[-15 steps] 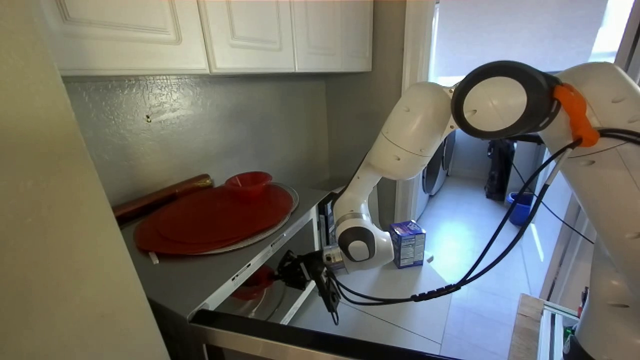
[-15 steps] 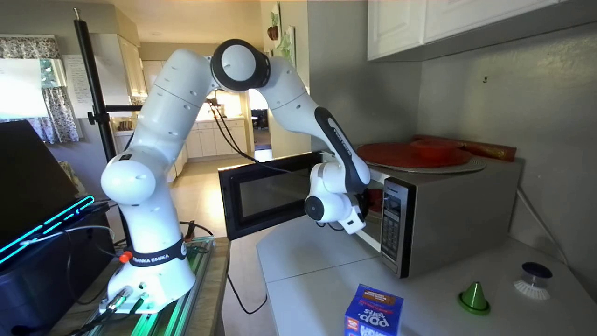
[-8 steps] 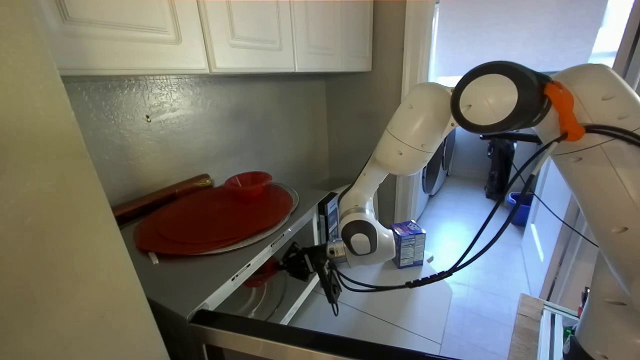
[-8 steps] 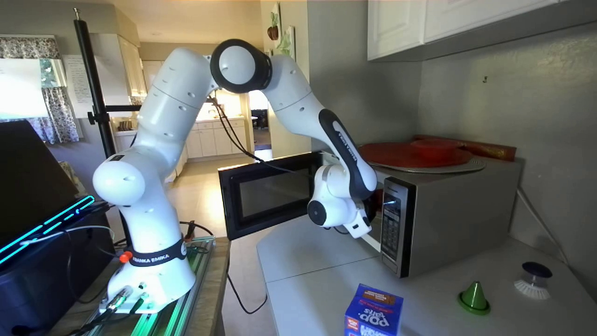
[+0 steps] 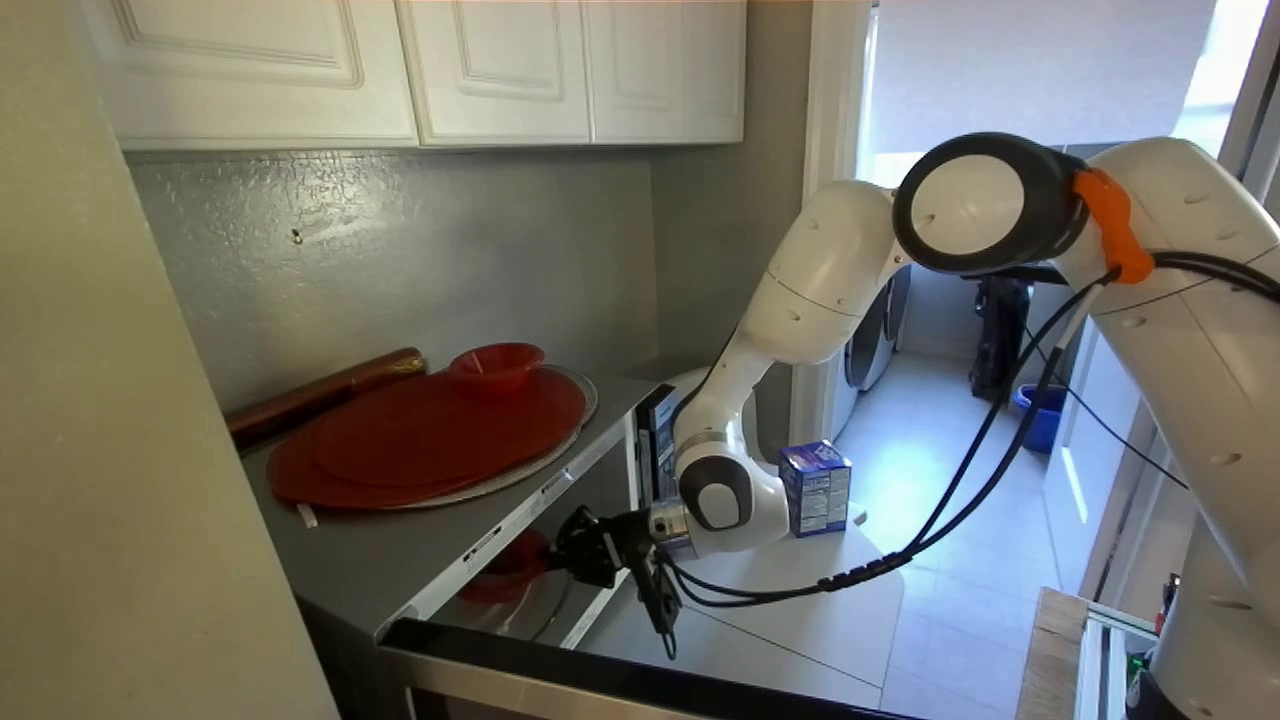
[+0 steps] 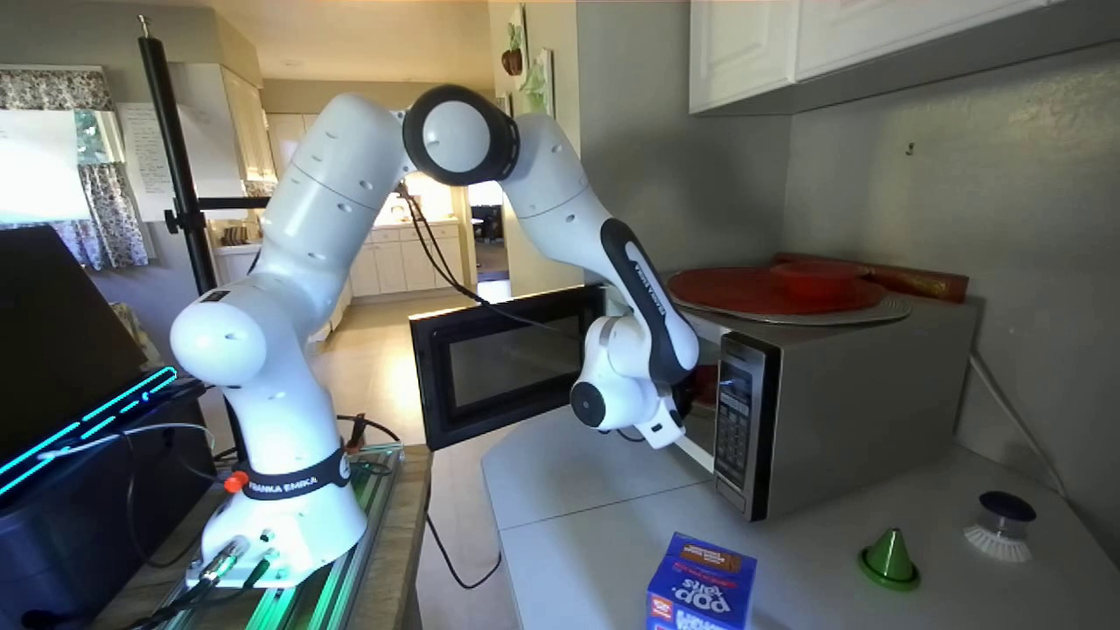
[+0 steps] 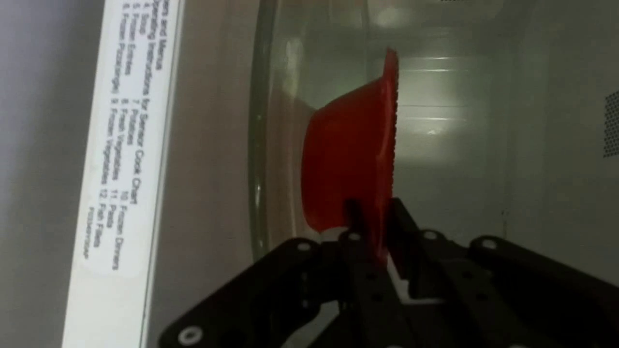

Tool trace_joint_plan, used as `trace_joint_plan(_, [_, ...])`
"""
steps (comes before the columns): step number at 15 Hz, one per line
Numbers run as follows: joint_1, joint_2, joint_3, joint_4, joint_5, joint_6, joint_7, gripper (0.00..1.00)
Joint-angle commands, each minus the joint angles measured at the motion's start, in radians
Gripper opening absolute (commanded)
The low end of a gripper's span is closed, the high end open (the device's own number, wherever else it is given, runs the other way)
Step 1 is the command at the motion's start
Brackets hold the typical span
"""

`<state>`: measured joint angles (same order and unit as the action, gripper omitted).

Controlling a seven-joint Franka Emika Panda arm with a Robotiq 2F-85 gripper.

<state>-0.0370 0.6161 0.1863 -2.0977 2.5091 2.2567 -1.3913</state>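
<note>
Beneath the white wall cabinets (image 5: pixel 490 70), a pale desk (image 6: pixel 595 542) is stretching into the corner. Beyond its edge the white robot arm (image 6: pixel 459 136) is standing, arching over so that its wrist is hanging in front of the microwave (image 6: pixel 875 402). That microwave is sitting toward the desk's back edge, and its open door (image 6: pixel 512 354) is standing wide. On the microwave's top, a grey round plate (image 6: pixel 892 308) is supporting flat red discs (image 5: pixel 420 440), while a red-brown tube (image 5: pixel 330 392) is lying along the back edge. Inside, a glass turntable (image 7: pixel 257 193) is lying behind the front edge, where a printed label (image 7: pixel 118 145) is running. Near the desk's edge by the doorway (image 5: pixel 835 120), a blue box (image 6: pixel 700 582) is standing upright.

At the microwave's opening, the gripper (image 7: pixel 376 212) is straddling the rim of a red bowl (image 7: pixel 346 154), one finger on the outer side and one on the inner. Its fingers are standing slightly apart with red showing between them; whether they are pinching the rim, I cannot tell. The red bowl is facing mouth up over the turntable, inside the microwave; I cannot tell whether its base is touching the glass. On the flat red discs, a flared red dish (image 5: pixel 495 372) is resting. Beside the microwave, toward the desk's back edge, a brush (image 6: pixel 1002 525) is standing bristles down, and farther from that edge a green cone (image 6: pixel 891 560) is pointing up.
</note>
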Motion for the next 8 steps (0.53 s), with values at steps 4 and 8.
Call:
trace_joint_plan(4, [-0.025, -0.015, 0.033, -0.024, 0.0, 0.011, -0.031, 0.7])
trace_joint_plan(8, [-0.011, -0.046, 0.015, -0.071, 0.0, 0.029, -0.026, 0.98])
